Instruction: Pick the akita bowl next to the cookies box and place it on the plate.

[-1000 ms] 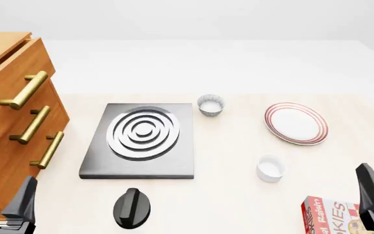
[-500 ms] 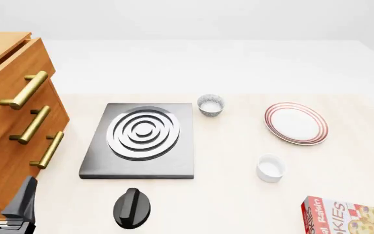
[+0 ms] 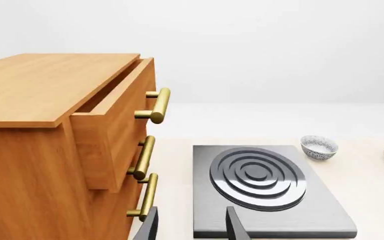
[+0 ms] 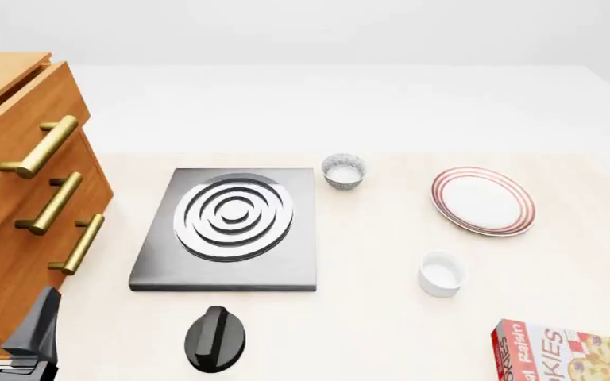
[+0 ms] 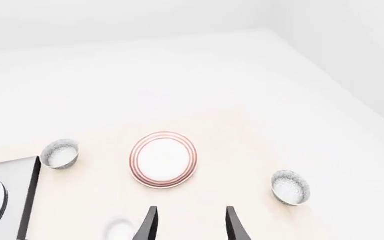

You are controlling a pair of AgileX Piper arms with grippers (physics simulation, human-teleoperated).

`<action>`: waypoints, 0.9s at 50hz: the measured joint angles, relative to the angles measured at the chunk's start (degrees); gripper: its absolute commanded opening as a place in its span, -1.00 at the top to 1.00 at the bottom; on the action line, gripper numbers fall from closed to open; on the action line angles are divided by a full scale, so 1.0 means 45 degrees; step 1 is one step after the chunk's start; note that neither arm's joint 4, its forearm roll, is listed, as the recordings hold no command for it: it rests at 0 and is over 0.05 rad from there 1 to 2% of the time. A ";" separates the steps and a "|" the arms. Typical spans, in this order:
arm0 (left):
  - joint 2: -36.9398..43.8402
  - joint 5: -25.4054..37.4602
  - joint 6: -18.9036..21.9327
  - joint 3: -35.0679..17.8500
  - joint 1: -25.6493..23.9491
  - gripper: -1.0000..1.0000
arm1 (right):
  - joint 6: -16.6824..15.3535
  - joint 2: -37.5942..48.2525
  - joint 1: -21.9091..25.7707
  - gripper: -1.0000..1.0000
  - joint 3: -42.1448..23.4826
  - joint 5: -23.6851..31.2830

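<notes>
Two akita bowls show in the right wrist view. One [image 5: 290, 187] lies alone past the plate [image 5: 163, 159], on the table's right side, outside the front view. The other [image 5: 59, 153] stands by the stove's corner and shows as well in the front view [image 4: 343, 171]. The cookies box [image 4: 568, 354] lies at the front right corner, near the plate [image 4: 482, 200]. My right gripper [image 5: 189, 227] is open and empty, high over the table, short of the plate; the front view does not hold it. My left gripper [image 4: 6, 327] is open at the front left, its fingertips [image 3: 235, 227] pointing at the stove.
A wooden drawer cabinet [image 4: 19, 198] with brass handles fills the left side. A grey stove plate [image 4: 231, 226] with rings lies mid-table, with a black knob [image 4: 216, 340] in front of it. A plain white cup [image 4: 441, 274] stands between the plate and the cookies box.
My right gripper, over the cookies box one second ago, has left the front view past its right edge. The left arm and all objects have stayed put.
</notes>
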 measured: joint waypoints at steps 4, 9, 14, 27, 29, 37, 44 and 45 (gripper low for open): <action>0.0000 0.0000 0.0000 0.0000 0.0000 -1.00 | -0.0097 0.0506 -0.0295 -1.00 -0.0449 0.0190; 0.0000 0.0000 0.0000 0.0000 0.0000 -1.00 | -0.0157 0.1061 -0.0617 -1.00 -0.0952 0.0394; 0.0000 0.0000 0.0000 0.0000 0.0000 -1.00 | -0.0133 0.1636 -0.0891 -1.00 -0.1317 0.0545; 0.0000 0.0000 0.0001 0.0000 0.0000 -1.00 | -0.0273 0.3168 -0.1769 -1.00 -0.2097 0.0717; 0.0000 0.0000 0.0001 0.0000 0.0000 -1.00 | -0.0320 0.3438 -0.1925 -1.00 -0.2222 0.0715; 0.0000 0.0000 0.0001 0.0000 0.0000 -1.00 | -0.0473 0.4437 -0.2532 -1.00 -0.2755 0.0716; 0.0001 0.0000 0.0001 0.0000 0.0000 -1.00 | -0.0642 0.5279 -0.3020 -1.00 -0.3226 0.0820; 0.0001 0.0000 0.0001 0.0000 0.0000 -1.00 | -0.0664 0.5397 -0.3082 -1.00 -0.3292 0.0835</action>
